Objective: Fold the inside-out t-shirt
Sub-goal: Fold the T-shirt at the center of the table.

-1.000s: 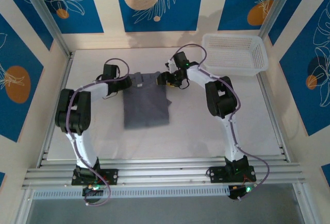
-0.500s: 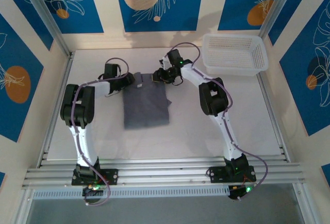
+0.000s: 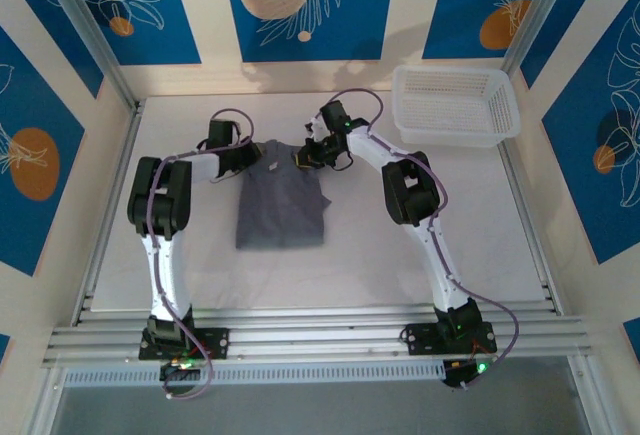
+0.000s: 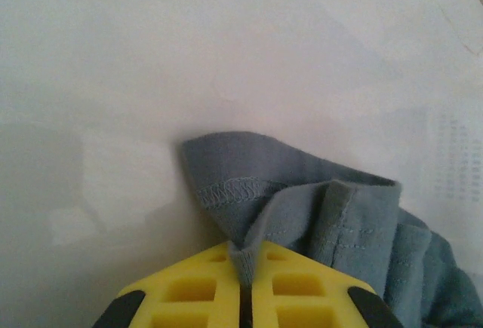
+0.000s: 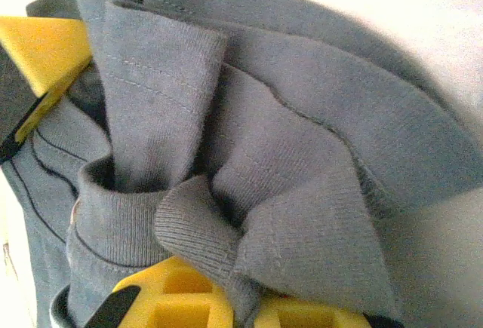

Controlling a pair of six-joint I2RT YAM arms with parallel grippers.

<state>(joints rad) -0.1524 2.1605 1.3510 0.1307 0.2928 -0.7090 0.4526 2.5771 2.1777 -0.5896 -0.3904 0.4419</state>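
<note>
The inside-out t-shirt (image 3: 280, 203) lies partly folded as a slate-grey rectangle in the middle of the white table. My left gripper (image 3: 256, 155) sits at its far left corner, shut on a stitched fold of cloth (image 4: 302, 207) pinched between the yellow fingers (image 4: 189, 290). My right gripper (image 3: 301, 155) is at the far edge near the collar. Its yellow fingers (image 5: 181, 301) are shut on a bunched ribbed fold of the shirt (image 5: 302, 192). In the two wrist views, my left gripper (image 4: 243, 256) and my right gripper (image 5: 249, 309) each hold cloth between closed jaws.
A white plastic basket (image 3: 500, 105) stands at the far right corner of the table. Metal rails (image 3: 320, 335) run along the near edge by the arm bases. Bare white tabletop (image 3: 480, 215) lies to the right of the shirt.
Both grippers have come in to the shirt's far edge and gone from open to shut on the cloth. The right gripper has shifted left toward the collar.
</note>
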